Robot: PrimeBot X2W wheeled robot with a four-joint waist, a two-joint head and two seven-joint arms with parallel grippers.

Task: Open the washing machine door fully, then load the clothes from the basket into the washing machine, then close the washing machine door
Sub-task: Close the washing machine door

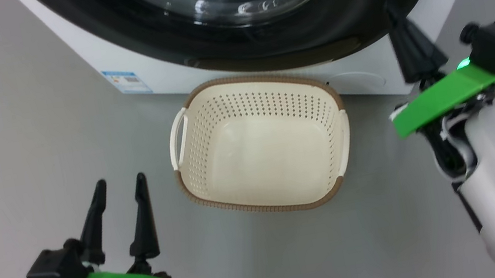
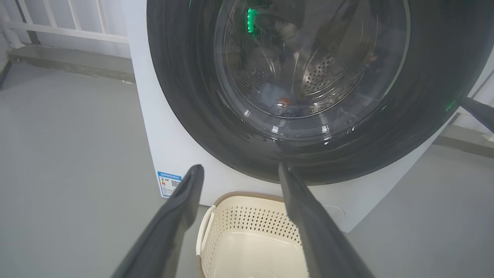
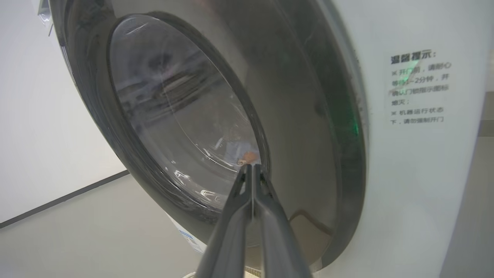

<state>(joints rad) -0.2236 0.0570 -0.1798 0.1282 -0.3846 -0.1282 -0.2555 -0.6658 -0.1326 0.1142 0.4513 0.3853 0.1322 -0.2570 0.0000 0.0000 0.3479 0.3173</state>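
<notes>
1. Right claw (image 1: 391,14) clenched on nothing, fingers pressed together, tips at the lower right rim of the washing machine door (image 1: 339,21); contact impossible to tell.
2. Left claw (image 1: 120,182) released, fingers spread wide, high over the floor (image 1: 0,152), to the left of the basket (image 1: 262,77).
3. Basket empty, on the floor just before the front bottom edge of the washing machine (image 1: 166,79).
4. Clothes (image 2: 274,94) inside the drum, visible as a blue and orange patch through the door's window.
5. Door lying against the machine front, seemingly closed; latch unseen.
6. Looks like the closing step, nearly finished. Calls next for a straight press on the rim until latched, then pulling the claw clear.
</notes>
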